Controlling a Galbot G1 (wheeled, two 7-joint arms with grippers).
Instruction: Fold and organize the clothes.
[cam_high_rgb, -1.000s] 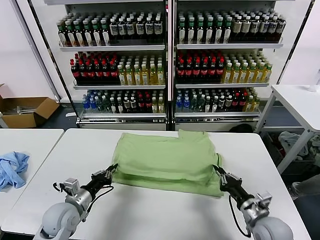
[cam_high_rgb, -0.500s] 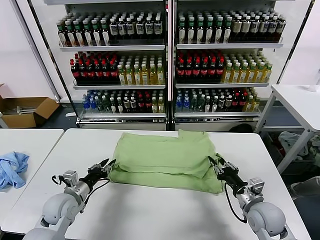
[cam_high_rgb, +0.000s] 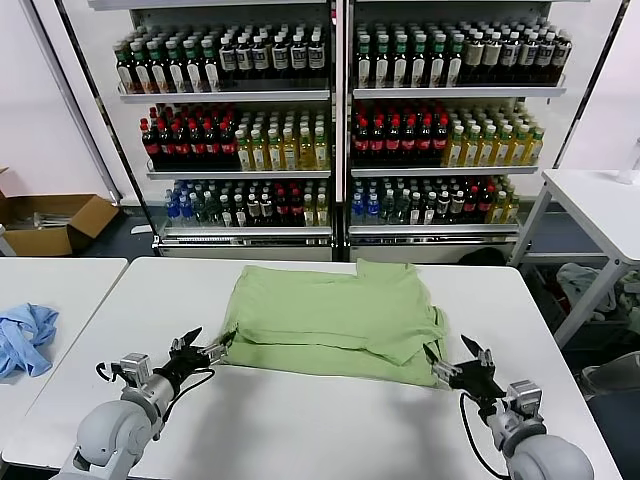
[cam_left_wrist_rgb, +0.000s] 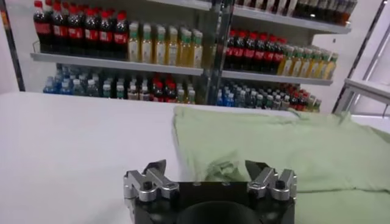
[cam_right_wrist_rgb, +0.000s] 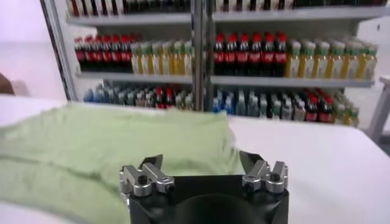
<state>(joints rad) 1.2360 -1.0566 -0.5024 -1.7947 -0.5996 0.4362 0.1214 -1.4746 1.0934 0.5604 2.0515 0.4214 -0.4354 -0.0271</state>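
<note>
Shirt (cam_high_rgb: 330, 320), light green, folded flat mid-table, a little toward the far edge of the white table (cam_high_rgb: 300, 430). Layers stacked, near hem showing a doubled edge, one small flap poking out at the far side. Plain-looking from the head view; no print or collar to make out. Seen again from the left wrist (cam_left_wrist_rgb: 286, 146) and from the right wrist (cam_right_wrist_rgb: 103, 152) as a soft green sheet, wrinkled near its corners.

Left gripper (cam_high_rgb: 192, 348) low over the table at the shirt's near left corner, fingers spread wide, tips just beside the cloth and gripping nothing. Same story up close: jaws wide apart in the left wrist view (cam_left_wrist_rgb: 207, 167), the green edge and a crumpled fold showing between them.

Right gripper (cam_high_rgb: 465, 362) at the near right corner, likewise splayed open and empty, just off the hem. From its own camera (cam_right_wrist_rgb: 201, 164), both fingers well apart, cloth ahead but not between them.

Further out: blue cloth (cam_high_rgb: 25, 335) crumpled on a neighbouring table (cam_high_rgb: 60, 275) to the left, well apart from the shirt. Behind everything, drink shelves (cam_high_rgb: 340, 130) packed with bottles in rows. Cardboard box (cam_high_rgb: 50, 220) on the floor far left, another white table (cam_high_rgb: 600, 200) at the right.
</note>
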